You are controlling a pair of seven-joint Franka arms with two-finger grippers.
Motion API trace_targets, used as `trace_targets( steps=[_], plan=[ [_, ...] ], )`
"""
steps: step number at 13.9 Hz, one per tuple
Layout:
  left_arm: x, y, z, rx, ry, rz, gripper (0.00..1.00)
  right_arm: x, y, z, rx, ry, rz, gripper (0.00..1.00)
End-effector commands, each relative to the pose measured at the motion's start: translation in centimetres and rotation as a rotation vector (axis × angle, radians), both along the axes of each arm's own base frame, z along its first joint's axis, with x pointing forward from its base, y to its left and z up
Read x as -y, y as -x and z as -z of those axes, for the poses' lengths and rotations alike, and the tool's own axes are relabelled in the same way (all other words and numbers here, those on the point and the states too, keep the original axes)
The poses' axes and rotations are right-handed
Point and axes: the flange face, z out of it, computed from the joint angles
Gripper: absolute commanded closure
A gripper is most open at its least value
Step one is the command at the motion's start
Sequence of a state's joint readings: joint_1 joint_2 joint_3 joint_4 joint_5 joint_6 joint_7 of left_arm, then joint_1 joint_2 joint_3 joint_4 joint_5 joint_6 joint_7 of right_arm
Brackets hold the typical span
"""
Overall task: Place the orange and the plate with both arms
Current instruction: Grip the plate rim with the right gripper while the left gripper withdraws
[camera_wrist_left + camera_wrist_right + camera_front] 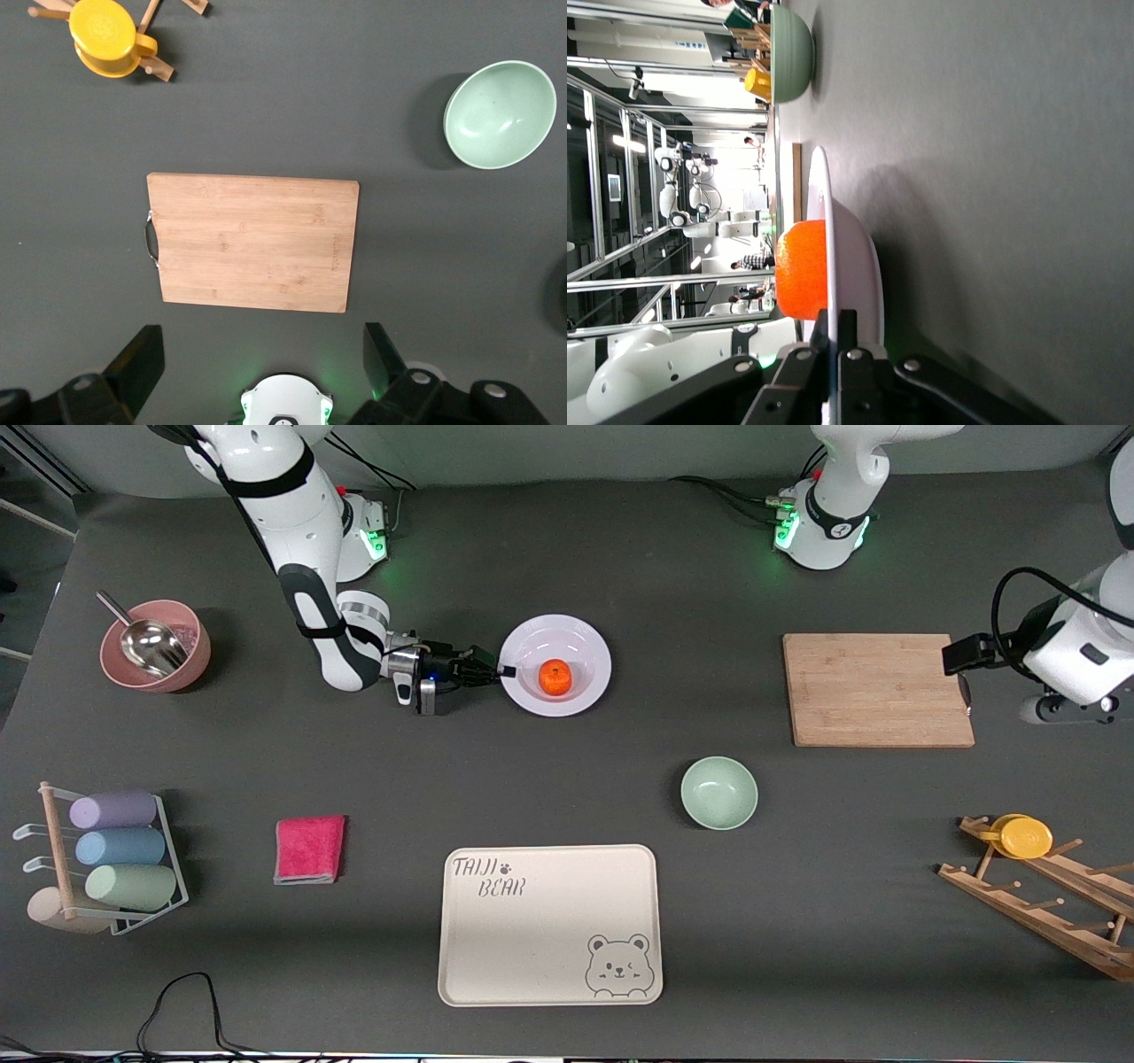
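Front view: the orange [555, 677] sits in the plate [585, 651]; the right gripper [503, 672] pinches the rim at nine o'clock

Left wrist view: the left gripper [261, 354] hangs spread above the cutting board [254, 252], waiting

Right wrist view: fingers [852, 354] clamp the rim; next comes a level lift, I judge

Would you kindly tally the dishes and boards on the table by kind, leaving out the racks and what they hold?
Bowls: 2, the pink bowl with a scoop and the green bowl.
Plates: 1, the plate holding the orange, its rim gripped by the right gripper.
Trays: 1, the bear tray.
Cutting boards: 1, the cutting board, under the open left gripper.
Total: 5.
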State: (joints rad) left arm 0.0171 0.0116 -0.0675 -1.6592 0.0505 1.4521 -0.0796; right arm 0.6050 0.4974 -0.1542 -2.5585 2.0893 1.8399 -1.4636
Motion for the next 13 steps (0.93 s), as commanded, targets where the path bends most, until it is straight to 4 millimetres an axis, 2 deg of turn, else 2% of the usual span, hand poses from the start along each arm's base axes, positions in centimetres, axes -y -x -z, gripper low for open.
trace_targets(
  steps=[1,4,6,8,10,11,12,13],
  plan=[
    [-0.2,1.2,-0.2,0.032,-0.028,-0.012,0.0,0.4,-3.0,-5.9,-0.014,-0.074,-0.014,1.0],
    [-0.8,-0.5,-0.1,0.021,-0.025,-0.009,0.0,1.3,-5.3,-11.5,0.013,-0.104,-0.054,1.0],
    [-1.6,-0.8,-0.4,0.032,-0.021,-0.022,0.0,1.4,-6.2,-13.3,0.022,-0.114,-0.06,1.0],
    [-1.3,-1.3,-0.2,0.045,-0.025,-0.015,0.0,1.2,-8.2,-13.4,0.042,-0.113,-0.054,1.0],
    [-1.9,-2.2,1.2,0.039,-0.02,-0.015,0.0,1.0,-12.4,-12.2,0.054,-0.099,-0.045,1.0],
    [-3.0,-2.1,1.0,0.033,-0.008,-0.011,0.0,0.7,-14.7,-11.9,0.055,-0.088,-0.057,1.0],
    [-3.1,-2.2,0.6,0.043,-0.006,-0.006,0.0,0.9,-17.5,-11.8,0.046,-0.08,-0.049,1.0],
    [-3.3,-2.3,-0.5,0.064,-0.005,-0.01,0.0,0.4,-20.0,-11.9,0.034,-0.079,-0.046,1.0]
  ],
)
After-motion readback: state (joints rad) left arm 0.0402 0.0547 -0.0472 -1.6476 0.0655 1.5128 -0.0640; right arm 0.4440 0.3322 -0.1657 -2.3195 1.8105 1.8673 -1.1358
